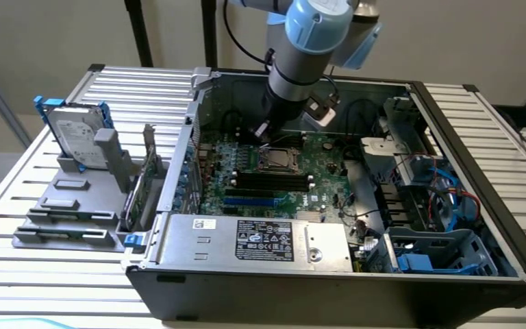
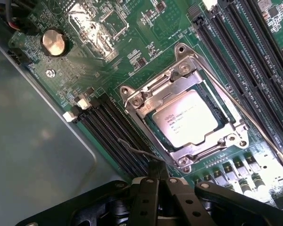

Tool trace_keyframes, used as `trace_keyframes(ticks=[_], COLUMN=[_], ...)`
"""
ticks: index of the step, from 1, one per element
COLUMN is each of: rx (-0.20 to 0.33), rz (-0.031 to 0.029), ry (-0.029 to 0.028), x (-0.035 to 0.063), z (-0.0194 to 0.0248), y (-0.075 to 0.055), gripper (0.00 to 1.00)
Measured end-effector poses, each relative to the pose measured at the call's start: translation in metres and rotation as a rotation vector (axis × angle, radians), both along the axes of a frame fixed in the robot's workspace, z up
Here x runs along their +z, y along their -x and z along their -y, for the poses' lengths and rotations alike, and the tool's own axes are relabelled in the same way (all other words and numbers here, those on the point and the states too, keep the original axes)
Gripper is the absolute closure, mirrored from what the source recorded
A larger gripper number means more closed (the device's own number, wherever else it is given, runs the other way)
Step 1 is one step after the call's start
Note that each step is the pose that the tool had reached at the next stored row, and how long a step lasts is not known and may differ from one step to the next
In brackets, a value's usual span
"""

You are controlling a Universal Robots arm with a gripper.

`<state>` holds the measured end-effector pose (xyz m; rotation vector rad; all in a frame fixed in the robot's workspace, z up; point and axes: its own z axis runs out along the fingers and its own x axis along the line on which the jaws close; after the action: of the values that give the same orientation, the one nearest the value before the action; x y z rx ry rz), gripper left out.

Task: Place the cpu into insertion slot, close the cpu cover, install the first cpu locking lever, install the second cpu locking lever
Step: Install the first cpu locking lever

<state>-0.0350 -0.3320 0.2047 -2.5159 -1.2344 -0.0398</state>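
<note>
Fingers: the black fingers were pressed together with nothing between them; they pointed down at the board
Gripper: the gripper hung just beside one corner of the insertion slot; in the exterior view it sat low inside the case, right above the socket
Nearest thing: the thin wire lever stuck out from the socket's corner over the memory slots; its middle lay just by the fingertips; whether they touched could not be told
Cpu: the cpu lay flat in the insertion slot, pale face up
Cover: the cpu cover lay down over the chip's edges; the chip showed through its cut-out middle
Other lever: the long lever rod ran along the opposite side of the socket; latched or not could not be told
Board: the green circuit board carried memory slots on both sides of the socket; a coin battery sat well apart
Surroundings: the computer case lay open on a slatted table; a hard drive stood upright toward the exterior view's left
</note>
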Motion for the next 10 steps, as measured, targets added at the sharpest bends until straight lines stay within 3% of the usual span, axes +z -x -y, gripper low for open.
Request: trace_keyframes(ticks=[10], rx=[0.000], rz=[0.0000], ry=[0.0001], x=[-0.0035], z=[0.0000], y=[-0.0066], gripper=[0.89])
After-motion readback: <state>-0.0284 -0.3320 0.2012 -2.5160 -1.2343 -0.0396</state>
